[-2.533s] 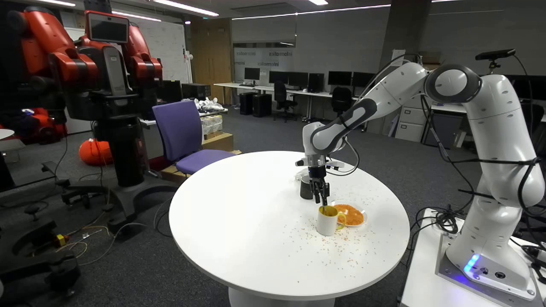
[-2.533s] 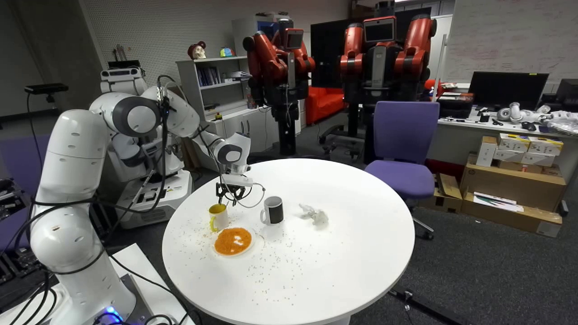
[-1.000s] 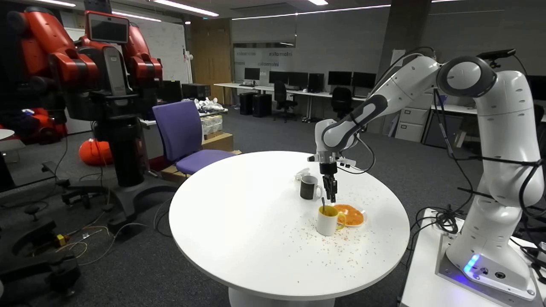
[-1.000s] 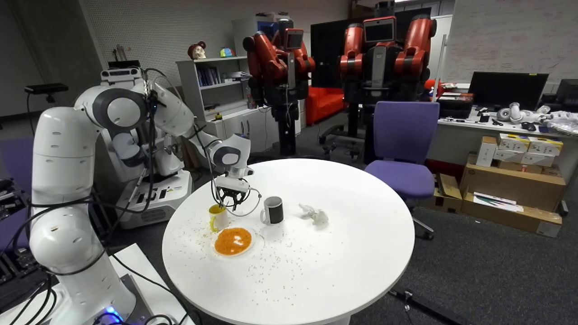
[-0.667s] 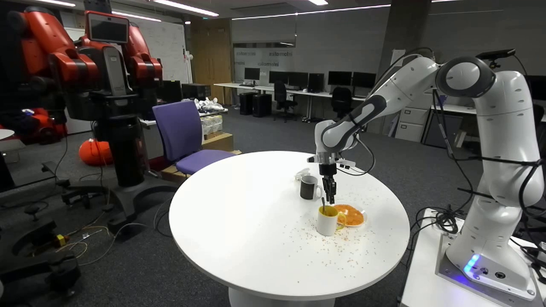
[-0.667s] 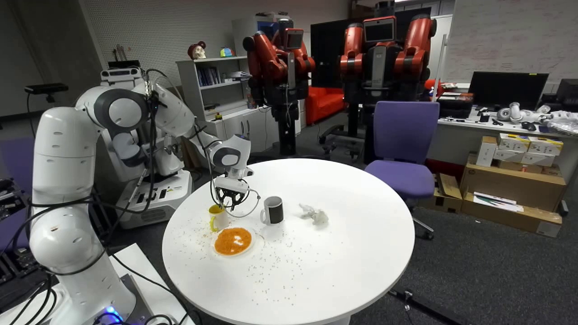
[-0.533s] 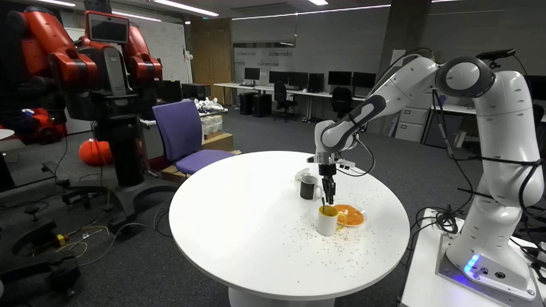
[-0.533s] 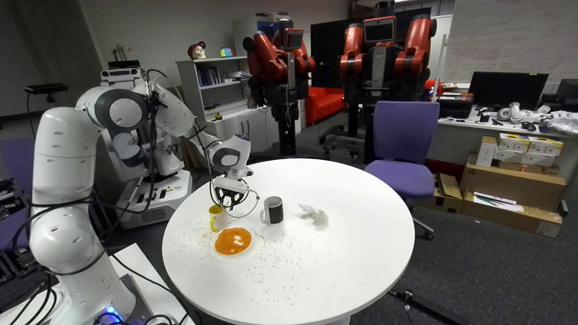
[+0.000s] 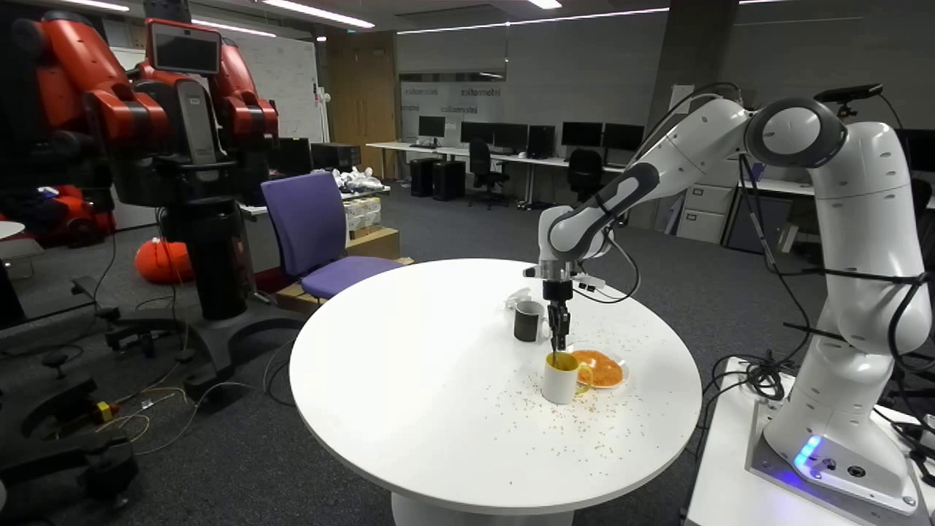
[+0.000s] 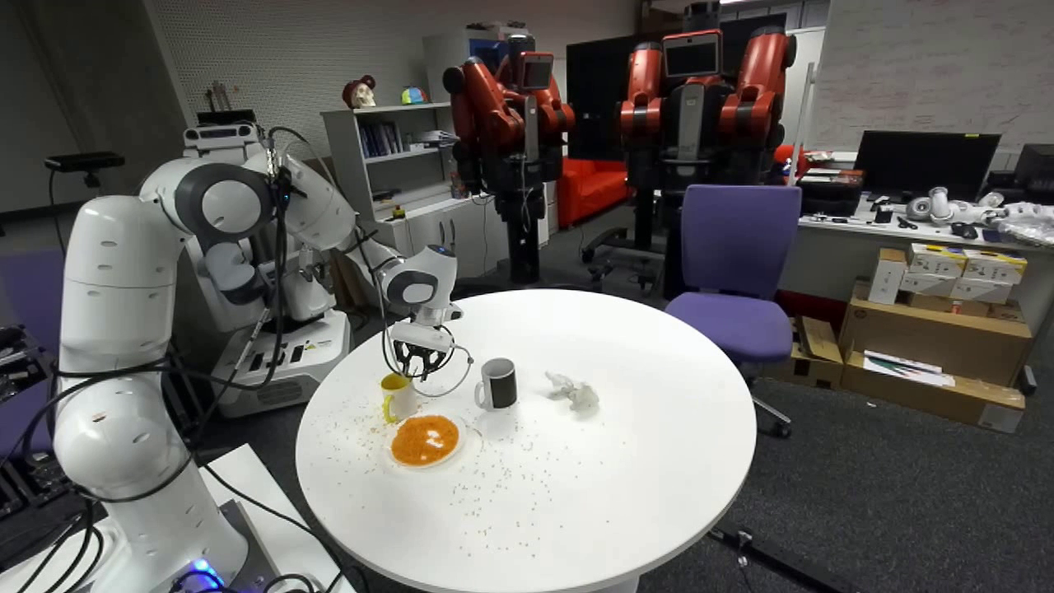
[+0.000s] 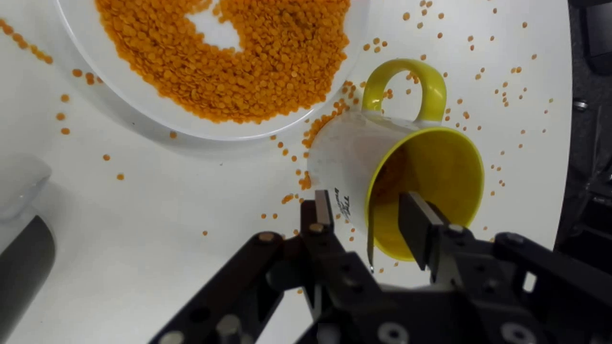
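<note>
Utensil handle (image 11: 370, 239) rises from the yellow-lined mug (image 11: 356, 148) between parted jaws, touching neither.

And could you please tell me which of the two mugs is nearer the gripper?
The white mug with the yellow inside: the open gripper hangs at its rim. The black-and-white mug stands farther off.
</note>
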{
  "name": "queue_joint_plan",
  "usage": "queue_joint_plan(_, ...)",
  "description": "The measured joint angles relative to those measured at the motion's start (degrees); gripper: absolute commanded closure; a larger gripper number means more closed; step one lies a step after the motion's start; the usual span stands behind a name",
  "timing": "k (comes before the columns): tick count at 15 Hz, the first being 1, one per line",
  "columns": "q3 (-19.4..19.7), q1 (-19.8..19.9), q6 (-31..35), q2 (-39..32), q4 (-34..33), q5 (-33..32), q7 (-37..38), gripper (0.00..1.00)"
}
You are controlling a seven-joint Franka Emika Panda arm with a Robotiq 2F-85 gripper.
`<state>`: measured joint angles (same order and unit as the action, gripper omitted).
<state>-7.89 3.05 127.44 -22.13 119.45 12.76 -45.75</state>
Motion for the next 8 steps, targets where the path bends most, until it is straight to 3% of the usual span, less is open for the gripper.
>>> queue_joint_plan(8,-0.84,0.00,1.29,-2.58,-2.10,0.46,-0.09,0.61)
